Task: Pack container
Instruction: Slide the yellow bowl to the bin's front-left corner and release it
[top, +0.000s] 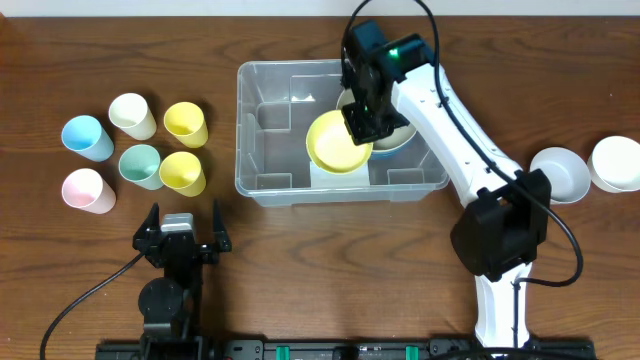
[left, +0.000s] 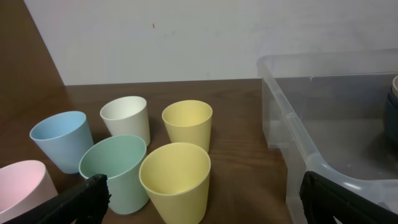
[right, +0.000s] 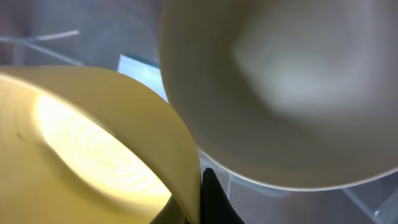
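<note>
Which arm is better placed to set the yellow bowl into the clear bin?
Right. The right hand grips the yellow bowl over the bin; the left hand sits open, off by the cups.

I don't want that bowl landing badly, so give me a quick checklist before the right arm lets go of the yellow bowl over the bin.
1. Right gripper shut on yellow bowl rim: ok.
2. Yellow bowl above container floor, inside its walls: ok.
3. Gap between yellow bowl and cream bowl: cannot tell.
4. Left gripper open, away from container: ok.
5. Everything packed: not ok; six cups, two white bowls outside.
</note>
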